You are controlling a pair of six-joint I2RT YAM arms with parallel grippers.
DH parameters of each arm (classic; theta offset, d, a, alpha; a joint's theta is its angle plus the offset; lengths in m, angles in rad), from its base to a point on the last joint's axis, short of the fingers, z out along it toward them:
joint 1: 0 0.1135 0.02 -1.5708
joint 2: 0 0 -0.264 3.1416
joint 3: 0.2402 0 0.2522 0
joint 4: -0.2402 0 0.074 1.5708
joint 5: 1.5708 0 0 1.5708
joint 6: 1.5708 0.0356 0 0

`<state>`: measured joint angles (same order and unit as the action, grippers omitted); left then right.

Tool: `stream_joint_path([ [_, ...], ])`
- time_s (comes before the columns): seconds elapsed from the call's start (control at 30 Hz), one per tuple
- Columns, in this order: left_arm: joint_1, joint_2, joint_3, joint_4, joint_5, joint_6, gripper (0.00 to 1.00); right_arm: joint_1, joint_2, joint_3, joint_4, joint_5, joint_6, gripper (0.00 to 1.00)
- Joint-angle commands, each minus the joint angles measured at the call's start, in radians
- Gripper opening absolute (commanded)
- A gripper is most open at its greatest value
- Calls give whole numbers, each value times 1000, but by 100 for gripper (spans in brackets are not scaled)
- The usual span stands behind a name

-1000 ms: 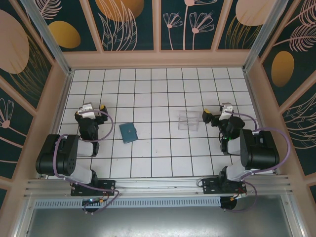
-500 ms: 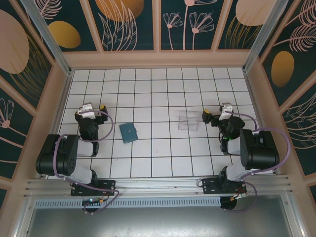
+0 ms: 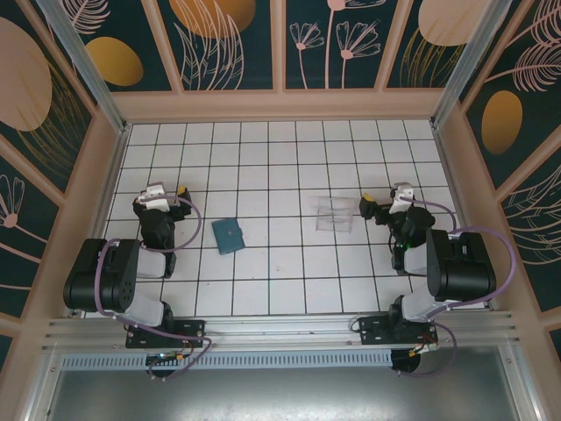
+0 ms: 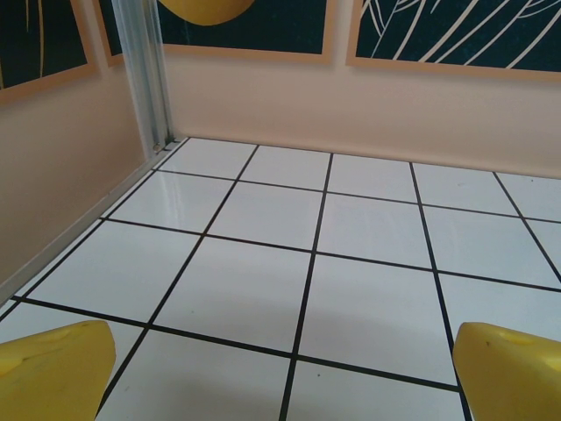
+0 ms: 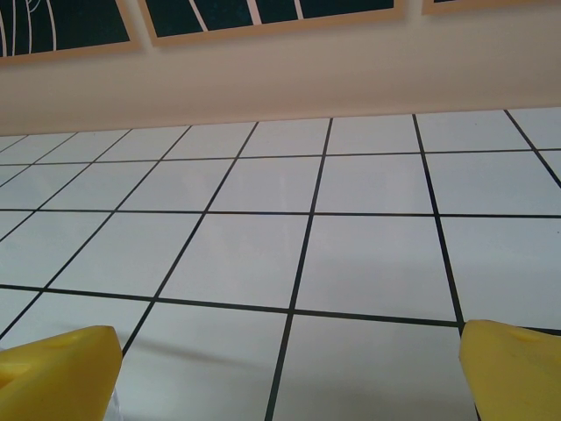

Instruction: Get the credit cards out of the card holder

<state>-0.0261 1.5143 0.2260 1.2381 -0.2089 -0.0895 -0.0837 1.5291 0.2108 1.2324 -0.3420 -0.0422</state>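
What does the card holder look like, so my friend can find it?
Start at the white tiled table. On its left half, a little to the right of the left arm, the card holder lies flat on the tiles. It is the teal-blue square, while the clear plastic tray further right is see-through.

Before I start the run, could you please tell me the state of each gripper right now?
Left gripper: open, holding nothing.
Right gripper: open, holding nothing.
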Motion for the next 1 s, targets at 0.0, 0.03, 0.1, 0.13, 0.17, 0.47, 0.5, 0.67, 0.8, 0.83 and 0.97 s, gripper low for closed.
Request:
stream_joint_path([
  [0.0,4,1,0,49,13,10,99,-3,3,-7,64,9,-3,99],
  [0.03,4,-8,0,44,20,15,99,8,-6,-6,52,46,-2,99],
  [0.1,3,-43,11,-2,33,19,98,19,-29,9,6,70,-7,99],
  [0.13,3,-71,24,-49,26,17,98,22,-34,10,2,82,-6,99],
  [0.17,3,-98,42,-109,16,11,99,25,-39,9,-1,90,-6,99],
  [0.47,-28,-253,205,-566,-155,-163,96,47,-194,164,-437,181,41,97],
  [0.5,-34,-262,221,-613,-175,-202,95,50,-209,184,-490,179,47,97],
  [0.67,-63,-282,333,-884,-145,-329,94,82,-288,289,-813,184,87,96],
  [0.8,-74,-275,452,-1124,-83,-398,93,115,-335,360,-1042,190,136,94],
  [0.83,-75,-271,485,-1179,-67,-406,93,127,-346,377,-1098,194,163,94],
  [0.97,-75,-270,590,-1351,50,-406,93,176,-354,466,-1321,201,258,88],
])
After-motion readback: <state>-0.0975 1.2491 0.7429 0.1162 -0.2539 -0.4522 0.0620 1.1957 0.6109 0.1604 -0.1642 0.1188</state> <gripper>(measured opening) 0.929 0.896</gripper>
